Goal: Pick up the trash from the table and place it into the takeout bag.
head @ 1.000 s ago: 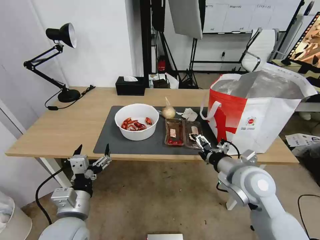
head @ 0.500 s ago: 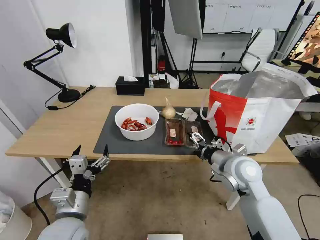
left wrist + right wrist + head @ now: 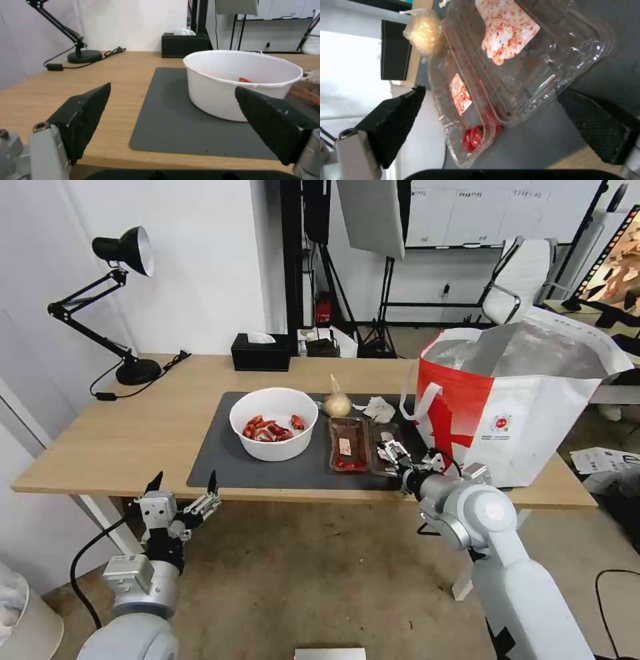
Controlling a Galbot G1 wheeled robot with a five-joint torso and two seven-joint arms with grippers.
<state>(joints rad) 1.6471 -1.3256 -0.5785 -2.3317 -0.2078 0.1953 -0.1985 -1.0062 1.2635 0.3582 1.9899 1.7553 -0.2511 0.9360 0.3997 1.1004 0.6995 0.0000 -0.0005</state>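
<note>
While no readable writing is shown anywhere, a small round red logo is printed on the white front panel of the takeout bag (image 3: 520,407), which is stood at the right end of the table (image 3: 120,440), foil lining exposed, white strap handle draped down its red side.

On the dark grey mat (image 3: 227,460) the trash is laid out in a row: the white bowl (image 3: 273,432) of red shells, then two clear trays, the left tray (image 3: 348,444) with red scraps at its near end, and the right tray (image 3: 381,441) just beside it. Stained white paper liners are seen inside both in the right wrist view. Behind them the knotted clear bag (image 3: 337,403) and the crumpled tissue (image 3: 380,409) are parked.

The right gripper (image 3: 395,455) is held over the near end of the right tray, jaws spread wide with the tray's corner between them, nothing gripped. The left gripper (image 3: 183,488) is kept above table height, in front of the table's front edge, fingers wide apart too, pointed at the bowl.

A black tissue box (image 3: 261,352) and a black desk lamp (image 3: 127,253) are left at the back of the table.
</note>
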